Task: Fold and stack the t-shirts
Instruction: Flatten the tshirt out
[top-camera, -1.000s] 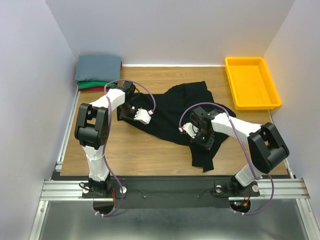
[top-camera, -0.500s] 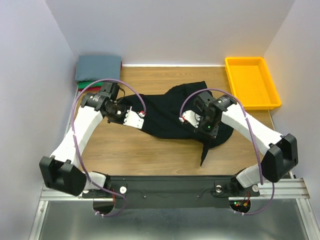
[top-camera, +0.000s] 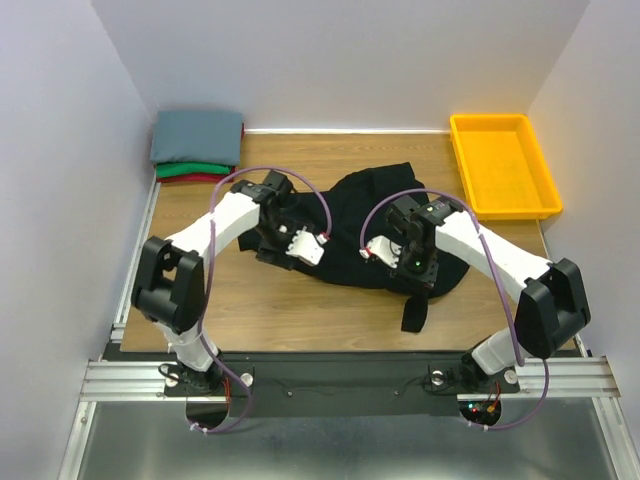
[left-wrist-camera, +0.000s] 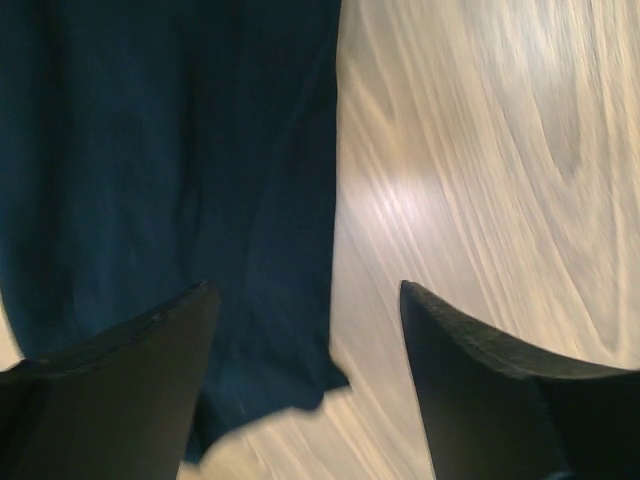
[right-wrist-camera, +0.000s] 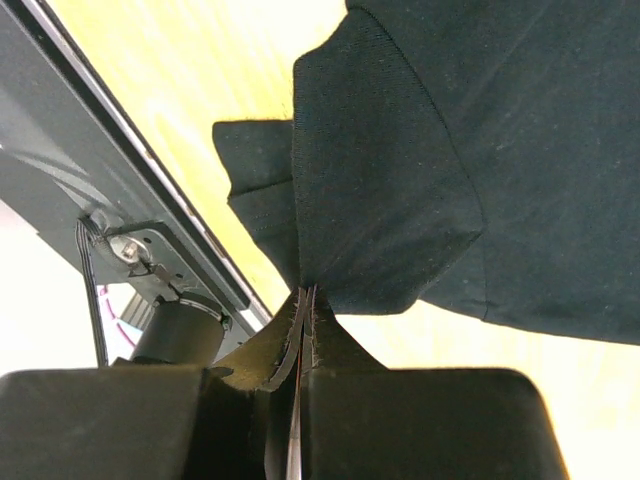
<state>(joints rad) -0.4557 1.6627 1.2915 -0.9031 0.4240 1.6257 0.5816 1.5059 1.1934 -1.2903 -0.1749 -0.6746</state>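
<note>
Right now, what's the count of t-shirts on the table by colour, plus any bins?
black t-shirt: 1
grey-blue t-shirt: 1
green t-shirt: 1
red t-shirt: 1
yellow bin: 1
Total: 5 (4 t-shirts, 1 bin)

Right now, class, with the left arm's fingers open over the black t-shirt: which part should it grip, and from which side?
Probably the loose corner of the black t-shirt, lying flat on the wooden table. Bring the left gripper down from above, one finger on the bare-wood side, straddling the straight hem. The right gripper pinches a fold elsewhere.
</note>
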